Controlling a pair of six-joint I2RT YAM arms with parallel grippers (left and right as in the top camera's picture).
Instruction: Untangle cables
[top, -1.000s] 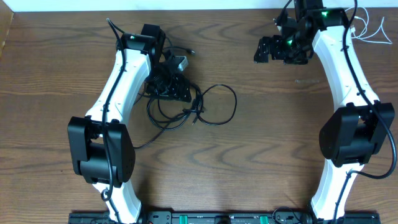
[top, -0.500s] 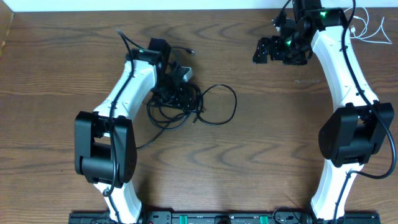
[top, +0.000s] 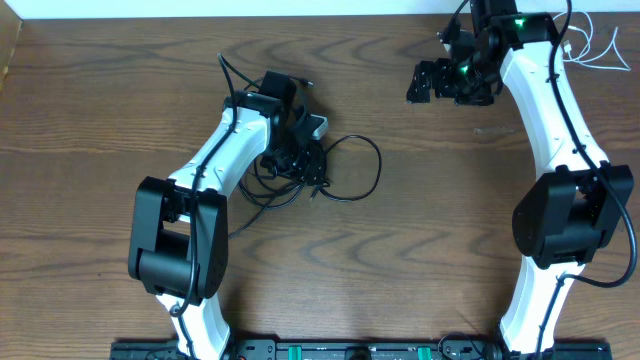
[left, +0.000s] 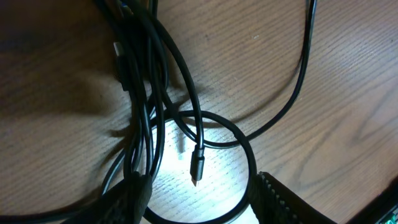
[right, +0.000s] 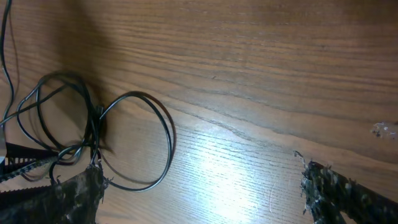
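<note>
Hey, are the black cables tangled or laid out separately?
Tangled. The black cables lie in one bunch of overlapping loops, and the left wrist view shows several strands crossing.

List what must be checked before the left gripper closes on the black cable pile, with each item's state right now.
1. Left gripper placed over the black cables: ok, its fingers straddle a loop of the pile.
2. Jaws wide enough to take a strand: ok, the left wrist view shows a broad gap.
3. A single strand isolated for the pinch: not ok, several strands run bunched together beside one finger.
4. Plug end out of the pinch: cannot tell, it lies on the table just ahead of the fingers.
5. Right gripper clear of the pile: ok, open, empty and well apart from it.
</note>
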